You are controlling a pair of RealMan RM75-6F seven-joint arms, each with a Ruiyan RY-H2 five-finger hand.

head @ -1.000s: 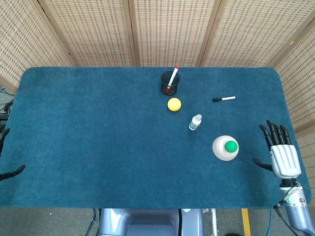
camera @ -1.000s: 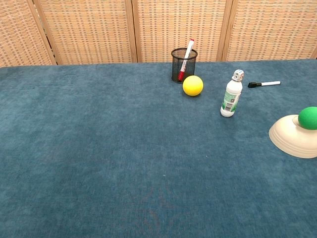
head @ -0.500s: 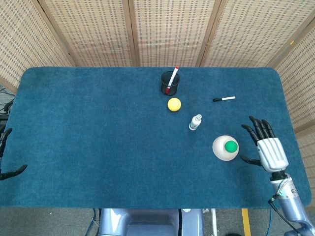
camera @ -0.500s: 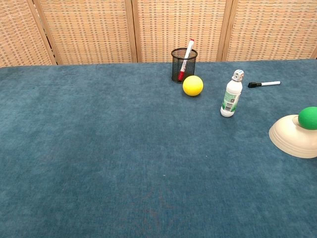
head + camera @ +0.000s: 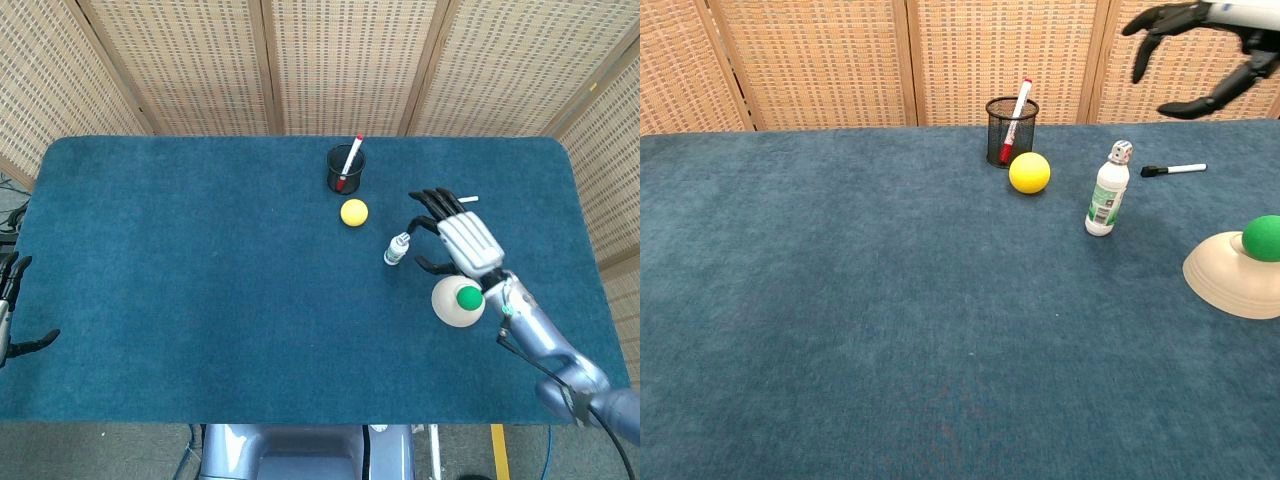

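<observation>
Head view: right hand (image 5: 462, 238) raised with fingers spread, gripping nothing, just right of small white upright plastic bottle (image 5: 397, 248); left hand (image 5: 12, 310) open at blue table's (image 5: 200, 300) left edge.

Chest view: right hand (image 5: 1205, 45) spread high above bottle (image 5: 1107, 189), apart from it.

Our right hand (image 5: 462, 240) hangs raised above the table with its fingers (image 5: 1160, 22) spread and curved, thumb apart from them, holding nothing; its forearm runs back toward the lower right corner of the head view. Our left hand (image 5: 10, 305) shows only at the far left edge of the head view, dark fingers apart and empty, and the chest view does not show it.
</observation>
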